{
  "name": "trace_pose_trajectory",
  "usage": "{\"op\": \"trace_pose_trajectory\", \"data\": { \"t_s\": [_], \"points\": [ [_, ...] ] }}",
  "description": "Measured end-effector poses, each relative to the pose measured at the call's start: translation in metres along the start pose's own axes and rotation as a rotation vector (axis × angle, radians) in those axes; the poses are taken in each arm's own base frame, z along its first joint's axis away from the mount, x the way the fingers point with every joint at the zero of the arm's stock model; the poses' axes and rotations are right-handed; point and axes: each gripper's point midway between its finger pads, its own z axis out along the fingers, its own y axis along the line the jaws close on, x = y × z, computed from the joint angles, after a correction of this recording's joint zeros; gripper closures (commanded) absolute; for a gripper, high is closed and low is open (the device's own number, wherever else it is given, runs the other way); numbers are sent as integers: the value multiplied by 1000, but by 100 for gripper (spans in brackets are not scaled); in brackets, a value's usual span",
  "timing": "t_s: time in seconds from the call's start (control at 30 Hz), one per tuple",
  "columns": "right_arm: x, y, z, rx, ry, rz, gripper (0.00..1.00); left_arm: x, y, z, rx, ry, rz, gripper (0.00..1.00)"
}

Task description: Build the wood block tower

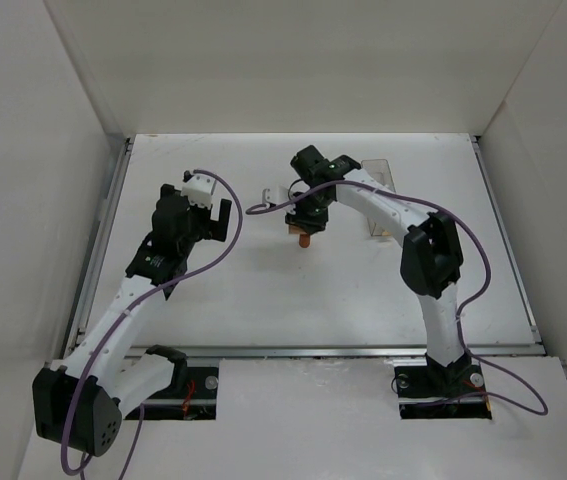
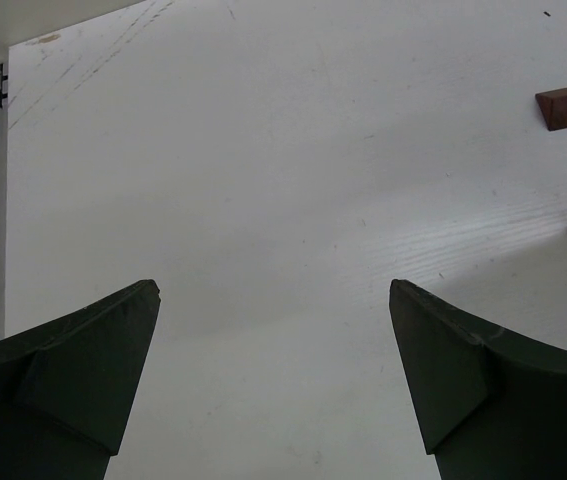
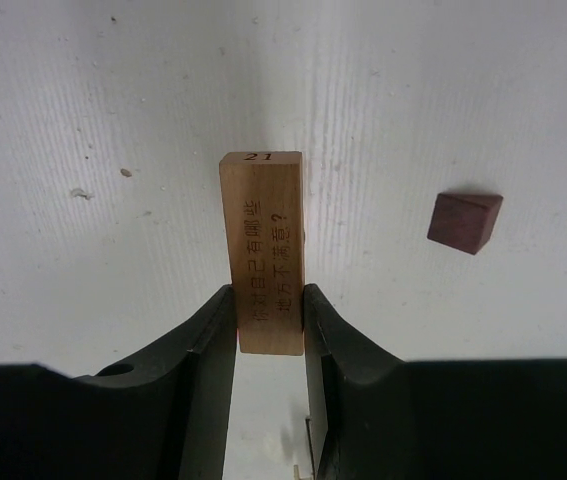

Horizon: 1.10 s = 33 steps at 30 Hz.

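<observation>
Right wrist view: the right hand (image 3: pixel 268 320) grips the pale tan bar (image 3: pixel 263 250), the dark red-brown wedge (image 3: pixel 465 222) lying off to its right on the surface (image 3: pixel 113 100). Left hand (image 2: pixel 273 300) hangs spread wide, holding nothing.

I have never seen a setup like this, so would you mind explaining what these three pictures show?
These are two robot arms on a white table. The overhead view looks down from behind them; the other two come from cameras on each wrist, looking out between that arm's own fingers. The right hand is shut on a pale wooden bar with printed writing, above an orange-brown round piece. A dark red-brown wedge lies loose nearby. The left hand is open and empty. A clear plastic box sits behind the right arm.
</observation>
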Motion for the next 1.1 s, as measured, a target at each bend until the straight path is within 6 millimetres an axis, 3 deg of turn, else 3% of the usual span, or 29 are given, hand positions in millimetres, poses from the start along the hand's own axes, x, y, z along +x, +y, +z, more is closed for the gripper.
{"op": "trace_pose_trajectory", "data": {
  "t_s": [0.4, 0.67, 1.1],
  "points": [
    [-1, 4, 6, -14, 5, -6, 100, 0, 0, 0, 0, 0, 0, 1],
    [9, 12, 14, -42, 29, 5, 100, 0, 0, 0, 0, 0, 1, 1],
    [14, 9, 13, -44, 25, 16, 100, 0, 0, 0, 0, 0, 5, 1]
  ]
}}
